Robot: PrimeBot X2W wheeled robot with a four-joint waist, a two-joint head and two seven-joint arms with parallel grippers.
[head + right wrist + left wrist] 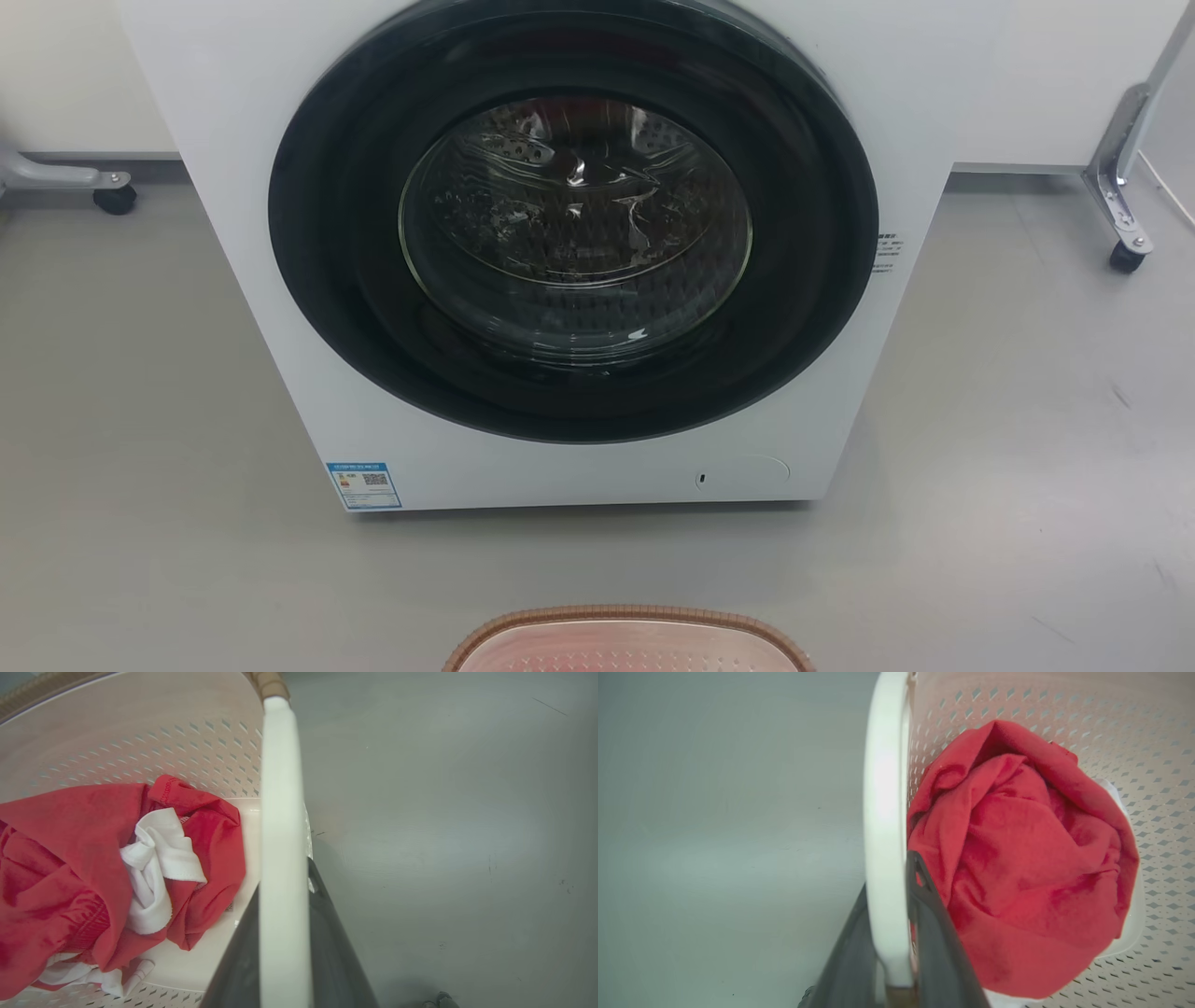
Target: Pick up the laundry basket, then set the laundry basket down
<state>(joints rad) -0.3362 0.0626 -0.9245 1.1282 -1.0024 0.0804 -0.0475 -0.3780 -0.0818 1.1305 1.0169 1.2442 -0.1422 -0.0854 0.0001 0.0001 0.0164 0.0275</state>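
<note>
The laundry basket [625, 618] shows its brown woven-look rim at the bottom middle of the head view, in front of the washer. In the left wrist view my left gripper [889, 877] is shut on the basket's white side handle [885, 788], one dark finger on each side of it. My right gripper [284, 877] is shut on the other white handle [280, 788] in the same way. Inside the perforated cream wall [1134, 742] lies a crumpled red cloth [1017, 858] with a white cloth [154, 868] tucked into it. Whether the basket rests on the floor cannot be told.
A white front-loading washer [579, 448] with its round dark door shut stands just beyond the basket. Metal legs on castors stand at the far right [1125, 252] and far left [112, 196]. Grey floor [1008, 467] spreads on both sides.
</note>
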